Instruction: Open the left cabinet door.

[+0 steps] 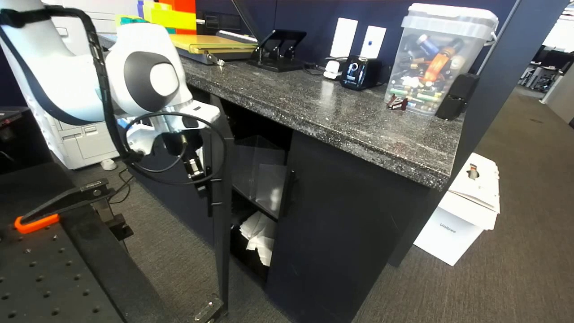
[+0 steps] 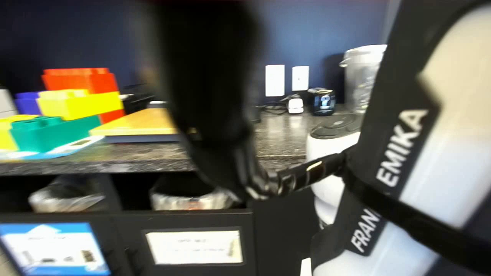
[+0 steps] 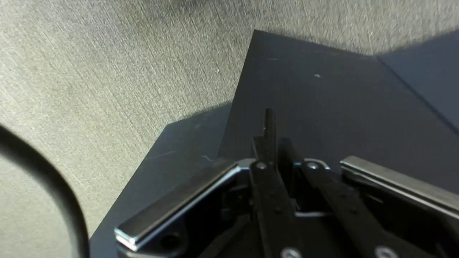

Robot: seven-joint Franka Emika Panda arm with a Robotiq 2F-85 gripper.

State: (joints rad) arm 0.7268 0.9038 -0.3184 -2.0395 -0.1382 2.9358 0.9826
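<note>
The left cabinet door stands swung out from the cabinet, seen nearly edge-on in an exterior view, with the shelves behind it exposed. In the wrist view its dark face fills the middle and right. Its slim black bar handle also shows in the wrist view, running between the fingertips. My gripper is at the handle; in the wrist view its fingers are close together around the bar, with the left finger against it. In an exterior view the arm blocks the gripper.
The twin dark door is closed to the right, its handle by its left edge. A granite counter overhangs above. A black perforated table with an orange-tipped clamp stands at left. A cable loop hangs from the arm.
</note>
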